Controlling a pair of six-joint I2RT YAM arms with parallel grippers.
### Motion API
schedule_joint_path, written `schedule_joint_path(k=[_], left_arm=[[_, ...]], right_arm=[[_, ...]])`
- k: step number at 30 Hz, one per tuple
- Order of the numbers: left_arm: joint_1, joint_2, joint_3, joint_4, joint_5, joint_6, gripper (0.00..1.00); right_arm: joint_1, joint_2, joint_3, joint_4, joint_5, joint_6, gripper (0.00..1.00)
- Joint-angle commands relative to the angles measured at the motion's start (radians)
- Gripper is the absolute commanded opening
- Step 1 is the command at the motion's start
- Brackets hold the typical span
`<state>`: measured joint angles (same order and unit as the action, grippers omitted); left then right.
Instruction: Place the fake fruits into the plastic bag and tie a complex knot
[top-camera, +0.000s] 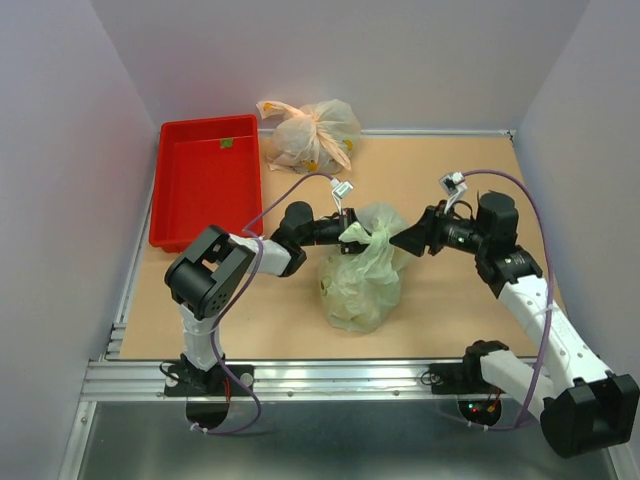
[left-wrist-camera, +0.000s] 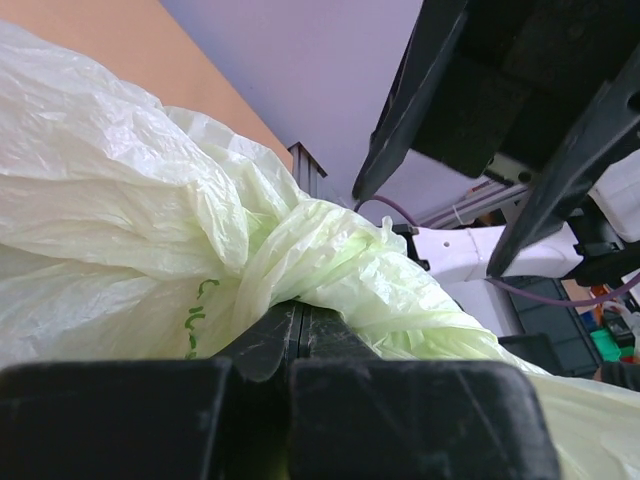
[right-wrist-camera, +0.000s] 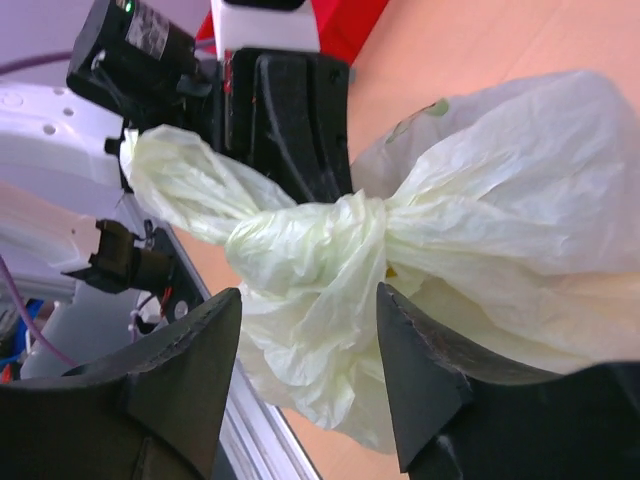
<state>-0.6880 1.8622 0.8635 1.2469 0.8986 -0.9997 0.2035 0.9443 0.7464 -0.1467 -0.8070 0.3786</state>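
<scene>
Two lilac walls (top-camera: 60, 150) flank my tan tabletop (top-camera: 450, 300). My left hand (left-wrist-camera: 297, 335) pinches the plastic bag (top-camera: 362, 285) beside the knot (right-wrist-camera: 350, 225); my right hand (top-camera: 397, 240) gapes open just beside it.

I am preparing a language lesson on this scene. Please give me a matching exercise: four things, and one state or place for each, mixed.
1 red tray
2 orange bag
3 left pincer
4 right pincer

a open by the knot
b shut on the plastic bag
c far left of the table
d knotted, beside the tray

Pairs: 1-c, 2-d, 3-b, 4-a
</scene>
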Motion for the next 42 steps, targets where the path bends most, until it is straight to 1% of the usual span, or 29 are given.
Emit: schedule_joint_path(k=[1, 4, 6, 8, 9, 11, 12, 14, 15, 19, 20, 23, 28, 31, 33, 34, 35, 36, 38, 42], left_arm=[[-0.005, -0.031, 0.011, 0.088, 0.029, -0.010, 0.00], [-0.005, -0.029, 0.016, 0.094, 0.039, -0.013, 0.00], [-0.005, -0.028, 0.017, 0.098, 0.045, -0.017, 0.00], [-0.005, -0.028, 0.016, 0.100, 0.046, -0.019, 0.00], [-0.007, -0.028, 0.014, 0.102, 0.048, -0.019, 0.00], [-0.011, -0.026, 0.012, 0.100, 0.048, -0.016, 0.00], [-0.019, -0.021, 0.014, 0.100, 0.051, -0.016, 0.00], [-0.036, -0.015, 0.017, 0.100, 0.057, -0.011, 0.00], [-0.041, -0.012, 0.017, 0.100, 0.059, -0.008, 0.00], [-0.062, 0.017, 0.023, 0.098, 0.074, -0.004, 0.00], [-0.065, 0.022, 0.022, 0.117, 0.074, -0.016, 0.00], [-0.071, 0.057, 0.022, 0.248, 0.080, -0.080, 0.00], [-0.076, 0.092, 0.049, 0.286, 0.047, -0.112, 0.00], [-0.074, 0.083, 0.065, 0.275, 0.016, -0.114, 0.00], [-0.074, 0.066, 0.069, 0.261, 0.000, -0.114, 0.00], [-0.074, 0.058, 0.068, 0.255, -0.004, -0.114, 0.00], [-0.074, 0.052, 0.065, 0.253, -0.006, -0.114, 0.00], [-0.073, 0.040, 0.059, 0.249, -0.007, -0.106, 0.00], [-0.073, 0.032, 0.051, 0.243, -0.010, -0.102, 0.00], [-0.070, 0.025, 0.029, 0.246, -0.007, -0.093, 0.00]], right_arm=[[-0.027, 0.054, 0.050, -0.051, 0.041, -0.017, 0.59], [-0.036, 0.122, 0.039, -0.047, 0.036, -0.049, 0.53], [-0.035, 0.172, 0.036, -0.041, -0.021, -0.064, 0.53], [-0.033, 0.191, 0.028, -0.007, -0.046, -0.041, 0.58], [-0.032, 0.197, 0.022, 0.016, -0.075, -0.027, 0.66], [-0.020, 0.206, 0.008, 0.073, -0.069, 0.012, 0.74], [-0.006, 0.211, 0.004, 0.093, -0.076, 0.026, 0.77], [0.011, 0.232, -0.002, 0.139, -0.072, 0.067, 0.79], [0.016, 0.241, -0.010, 0.200, -0.075, 0.083, 0.79], [0.051, 0.272, -0.016, 0.294, -0.067, 0.146, 0.79], [0.056, 0.277, -0.015, 0.305, -0.063, 0.155, 0.79], [0.076, 0.286, -0.047, 0.369, -0.054, 0.206, 0.79], [0.099, 0.281, -0.145, 0.502, -0.043, 0.295, 0.80], [0.103, 0.275, -0.160, 0.471, -0.034, 0.251, 0.80], [0.099, 0.263, -0.124, 0.385, -0.043, 0.186, 0.82], [0.094, 0.245, -0.105, 0.315, -0.047, 0.171, 0.83], [0.086, 0.235, -0.091, 0.285, -0.063, 0.158, 0.88], [0.064, 0.223, -0.078, 0.226, -0.098, 0.140, 0.99], [0.037, 0.188, -0.042, 0.164, -0.122, 0.123, 1.00], [-0.076, 0.145, -0.010, 0.017, -0.191, 0.102, 1.00]])
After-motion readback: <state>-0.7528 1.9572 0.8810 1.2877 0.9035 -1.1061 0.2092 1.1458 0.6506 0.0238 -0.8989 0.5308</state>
